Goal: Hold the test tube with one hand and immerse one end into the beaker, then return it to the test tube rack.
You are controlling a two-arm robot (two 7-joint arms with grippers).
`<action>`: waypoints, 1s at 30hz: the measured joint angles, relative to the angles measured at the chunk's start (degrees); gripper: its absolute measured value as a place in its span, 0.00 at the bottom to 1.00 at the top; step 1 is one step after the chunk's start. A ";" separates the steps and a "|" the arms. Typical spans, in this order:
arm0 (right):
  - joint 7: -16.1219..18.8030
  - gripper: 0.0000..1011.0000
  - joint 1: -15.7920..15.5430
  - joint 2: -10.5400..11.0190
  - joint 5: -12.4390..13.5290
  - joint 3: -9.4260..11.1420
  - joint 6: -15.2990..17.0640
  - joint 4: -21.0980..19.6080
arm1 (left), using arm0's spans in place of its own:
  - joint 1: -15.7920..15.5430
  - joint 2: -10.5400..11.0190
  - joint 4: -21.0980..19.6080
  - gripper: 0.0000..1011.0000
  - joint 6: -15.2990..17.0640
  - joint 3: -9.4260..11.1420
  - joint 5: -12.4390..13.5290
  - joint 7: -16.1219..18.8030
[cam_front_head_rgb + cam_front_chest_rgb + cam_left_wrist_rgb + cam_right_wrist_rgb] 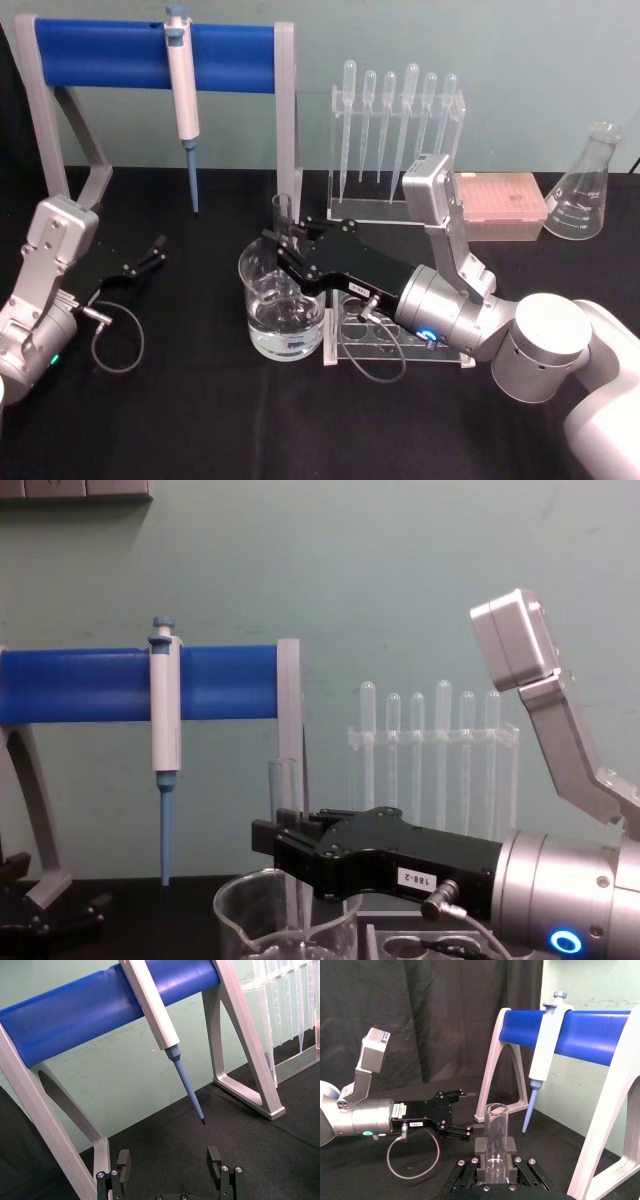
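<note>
1. The right tool (284, 248) is clamped on the test tube (283, 212), held upright.
2. The tube's lower end is inside the beaker (258, 305), directly below the tool.
3. The left tool (152, 254), spread apart, sits well away over the worktop (200, 420).

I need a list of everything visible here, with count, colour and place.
table: 1, black
beaker: 1, clear, table centre
test tube: 1, clear, upright, lower end in beaker
test tube rack: 1, clear, right of beaker
stand: 1, blue bar, back left
pipettor: 1, white-blue, hanging on stand
pipettes: 6, clear, back centre
box: 1, pink, back right
flask: 1, clear, far right
left gripper: 1, black, open, at left
right gripper: 1, black, shut on test tube
</note>
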 joint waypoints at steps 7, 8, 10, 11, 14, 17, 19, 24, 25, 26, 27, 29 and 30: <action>0.00 0.22 0.00 0.00 0.00 0.00 0.00 0.00 | 0.00 0.00 0.00 0.99 0.00 0.00 0.00 0.00; 0.00 0.22 0.00 0.00 0.00 0.00 0.00 0.00 | 0.00 0.00 0.00 0.99 0.00 0.00 0.00 0.00; 0.00 0.22 0.00 0.00 0.00 0.00 0.00 0.00 | 0.00 0.00 0.00 0.99 0.00 0.00 0.00 0.00; 0.00 0.22 0.00 0.00 0.00 0.00 0.00 0.00 | 0.00 0.00 0.00 0.99 0.00 0.00 0.00 0.00; 0.00 0.22 0.00 0.00 0.00 0.00 0.00 0.00 | 0.00 0.00 0.00 0.99 0.00 0.00 0.00 0.00; 0.00 0.22 0.00 0.00 0.00 0.00 0.00 0.00 | 0.00 0.00 0.00 0.99 0.00 0.00 0.00 0.00; 0.00 0.22 0.00 0.00 0.00 0.00 0.00 0.00 | 0.00 0.00 0.00 0.99 0.00 0.00 0.00 0.00; 0.00 0.22 0.00 0.00 0.00 0.00 0.00 0.00 | 0.00 0.00 0.00 0.99 0.00 0.00 0.00 0.00; 0.00 0.22 0.00 0.00 0.00 0.00 0.00 0.00 | 0.00 0.00 0.00 0.99 0.00 0.00 0.00 0.00; 0.00 0.22 0.00 0.00 0.00 0.00 0.00 0.00 | 0.00 0.00 0.00 0.99 0.00 0.00 0.00 0.00; 0.00 0.22 0.00 0.00 0.00 0.00 0.00 0.00 | 0.00 0.00 0.00 0.99 0.00 0.00 0.00 0.00; 0.00 0.22 0.00 0.00 0.00 0.00 0.00 0.00 | 0.00 0.00 0.00 0.99 0.00 0.00 0.00 0.00; 0.00 0.22 0.00 0.00 0.00 0.00 0.00 0.00 | 0.00 0.00 0.00 0.99 0.00 0.00 0.00 0.00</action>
